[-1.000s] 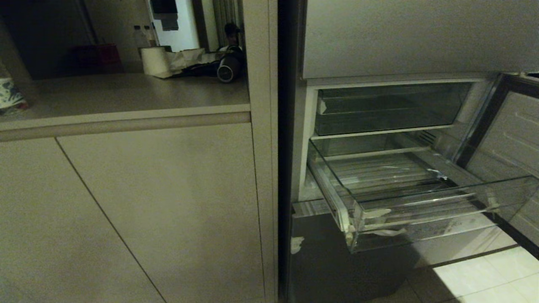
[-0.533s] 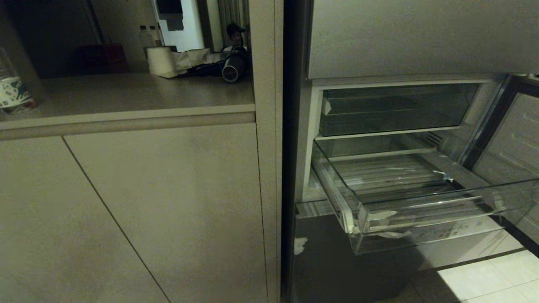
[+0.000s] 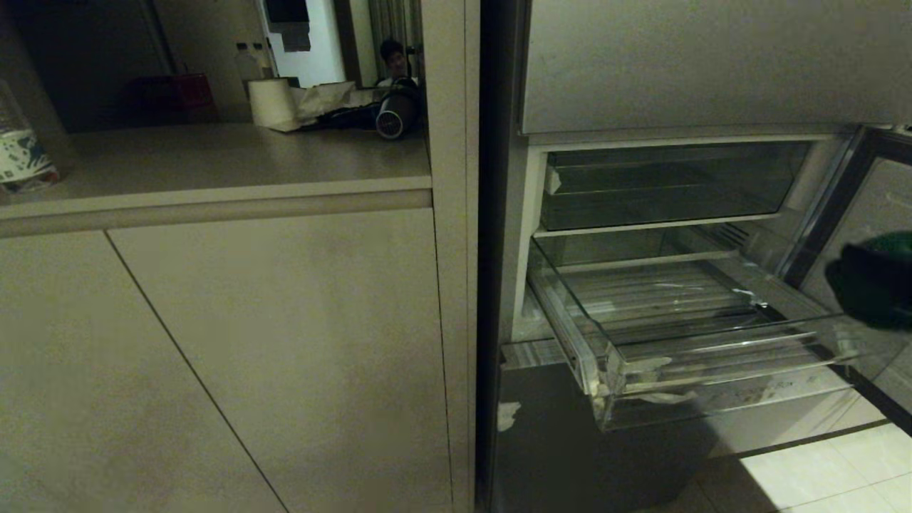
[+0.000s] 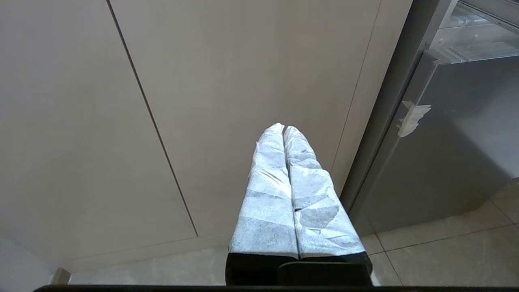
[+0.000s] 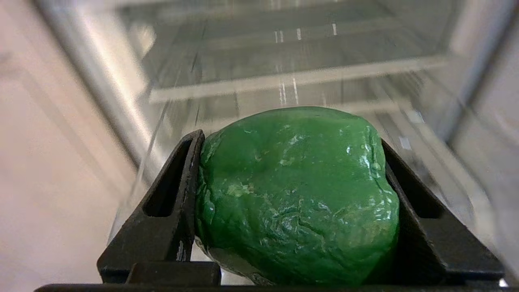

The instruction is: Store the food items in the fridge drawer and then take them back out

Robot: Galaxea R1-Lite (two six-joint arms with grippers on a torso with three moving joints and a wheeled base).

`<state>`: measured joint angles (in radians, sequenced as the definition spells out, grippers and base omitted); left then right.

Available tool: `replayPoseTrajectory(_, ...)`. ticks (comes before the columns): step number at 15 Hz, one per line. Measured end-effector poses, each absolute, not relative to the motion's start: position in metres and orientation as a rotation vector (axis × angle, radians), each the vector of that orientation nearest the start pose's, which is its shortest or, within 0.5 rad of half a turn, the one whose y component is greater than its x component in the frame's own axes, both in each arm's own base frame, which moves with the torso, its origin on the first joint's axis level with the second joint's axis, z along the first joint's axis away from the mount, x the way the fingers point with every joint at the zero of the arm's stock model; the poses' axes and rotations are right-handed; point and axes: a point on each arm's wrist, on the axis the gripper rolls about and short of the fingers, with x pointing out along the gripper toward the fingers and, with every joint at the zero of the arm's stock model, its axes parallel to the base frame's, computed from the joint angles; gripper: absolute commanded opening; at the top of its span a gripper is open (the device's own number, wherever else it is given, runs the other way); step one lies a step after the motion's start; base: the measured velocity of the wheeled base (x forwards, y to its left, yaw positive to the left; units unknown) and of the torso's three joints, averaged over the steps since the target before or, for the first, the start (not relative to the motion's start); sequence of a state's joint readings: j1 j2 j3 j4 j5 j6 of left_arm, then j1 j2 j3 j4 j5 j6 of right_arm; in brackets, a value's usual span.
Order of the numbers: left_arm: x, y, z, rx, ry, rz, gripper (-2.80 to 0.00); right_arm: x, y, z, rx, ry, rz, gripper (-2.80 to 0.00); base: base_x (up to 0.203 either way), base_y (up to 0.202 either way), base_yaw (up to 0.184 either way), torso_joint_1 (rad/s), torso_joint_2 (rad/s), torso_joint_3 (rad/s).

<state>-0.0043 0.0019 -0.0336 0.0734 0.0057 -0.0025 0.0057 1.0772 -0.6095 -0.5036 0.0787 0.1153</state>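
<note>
Head view: right tool [image 3: 873, 285] newly entered, gripping green pepper [image 5: 298, 194].

The left hand [image 4: 284, 129] has two long tapering fingers [image 4: 267, 194] wrapped in creased white-grey tape above a black base, while the right hand [image 5: 290, 140] has bare black, wedge-shaped fingers [image 5: 170, 202] with hollow slots.

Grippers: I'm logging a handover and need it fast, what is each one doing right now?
Left gripper: closed, holding nothing.
Right gripper: closed on a green pepper, facing the fridge drawer.
</note>
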Motion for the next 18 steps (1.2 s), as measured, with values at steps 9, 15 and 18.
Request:
replayPoseTrajectory(9,-0.025,0.000,0.077,-0.002,0.042,0.002,-2.80,0.296,0.002,0.235,0.139,0.130,0.078,-2.80,0.000,0.000,0.000,0.000,0.00,0.000)
replayPoseTrajectory(15,-0.025,0.000,0.077,-0.003,0.042,0.002,-2.80,0.341,0.003,0.210,0.129,0.147,0.096,0.00,0.000,0.000,0.000,0.000,0.00,0.000)
replayPoseTrajectory(18,-0.025,0.000,0.077,-0.002,0.042,0.002,-2.80,0.355,0.003,0.201,0.137,0.157,0.099,0.00,0.000,0.000,0.000,0.000,0.00,0.000)
